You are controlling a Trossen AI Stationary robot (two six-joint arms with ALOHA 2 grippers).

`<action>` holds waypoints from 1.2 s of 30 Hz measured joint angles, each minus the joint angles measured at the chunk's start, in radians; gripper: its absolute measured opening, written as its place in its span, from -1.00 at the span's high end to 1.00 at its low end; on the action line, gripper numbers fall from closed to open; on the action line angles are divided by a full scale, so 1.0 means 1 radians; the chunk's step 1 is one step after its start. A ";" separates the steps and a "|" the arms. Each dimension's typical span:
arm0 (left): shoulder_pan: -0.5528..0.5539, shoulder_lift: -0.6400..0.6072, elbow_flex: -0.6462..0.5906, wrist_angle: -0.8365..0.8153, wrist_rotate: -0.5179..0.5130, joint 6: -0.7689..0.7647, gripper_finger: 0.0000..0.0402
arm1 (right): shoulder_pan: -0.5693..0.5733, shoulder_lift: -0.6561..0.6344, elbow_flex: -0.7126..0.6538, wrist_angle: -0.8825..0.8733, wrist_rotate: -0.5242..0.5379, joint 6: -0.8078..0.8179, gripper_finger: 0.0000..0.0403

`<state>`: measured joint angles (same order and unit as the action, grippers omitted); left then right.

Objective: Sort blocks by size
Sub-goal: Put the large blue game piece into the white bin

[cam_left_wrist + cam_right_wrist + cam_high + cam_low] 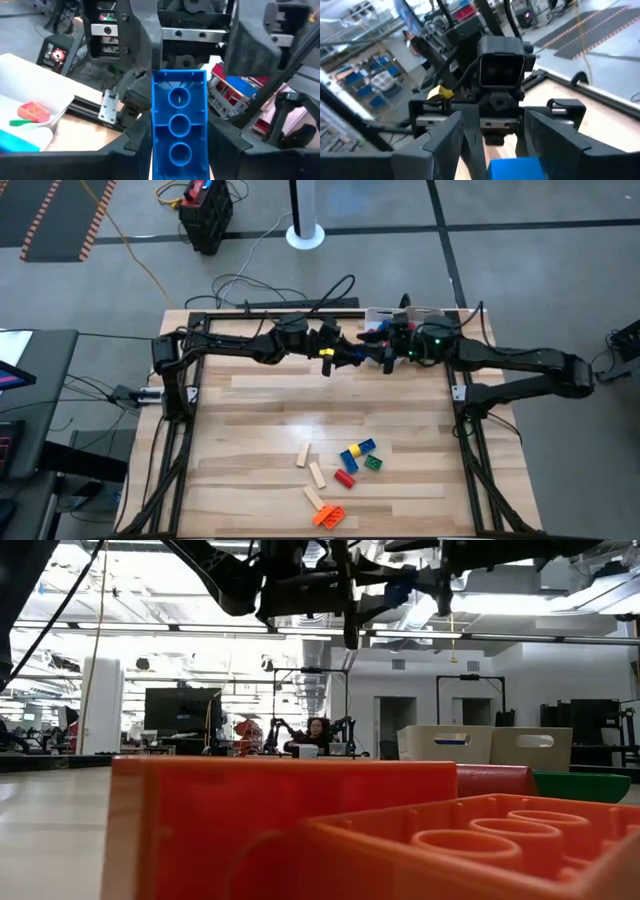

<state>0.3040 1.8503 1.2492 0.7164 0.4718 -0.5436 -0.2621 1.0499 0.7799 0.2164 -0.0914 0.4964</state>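
A blue block (179, 125) is held between the fingers of the left tool (179, 150), raised above the far edge of the desk (260, 420). The right tool (492, 145) faces it closely, fingers spread wide, apparently around the block's free end. The block is judged light, stiff and smooth-sided; flat opposite sides are best gripped.
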 joint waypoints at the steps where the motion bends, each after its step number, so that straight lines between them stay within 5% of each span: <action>1: 0.005 -0.002 0.000 0.003 -0.001 0.000 0.33 | 0.004 0.010 0.000 0.017 0.002 0.001 -0.27; 12: 0.052 -0.017 -0.001 0.013 0.091 0.006 0.32 | 0.044 0.044 0.002 0.089 0.177 -0.057 -0.27; 28: 0.093 -0.042 0.001 0.039 0.127 0.041 0.32 | 0.030 0.045 0.000 0.078 0.199 -0.078 -0.26; 36: 0.093 -0.042 0.001 0.037 0.125 0.057 0.32 | 0.030 0.068 0.001 0.125 0.189 -0.103 0.05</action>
<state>0.3972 1.8084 1.2499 0.7534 0.5963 -0.4871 -0.2325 1.1183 0.7807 0.3410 0.0980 0.3939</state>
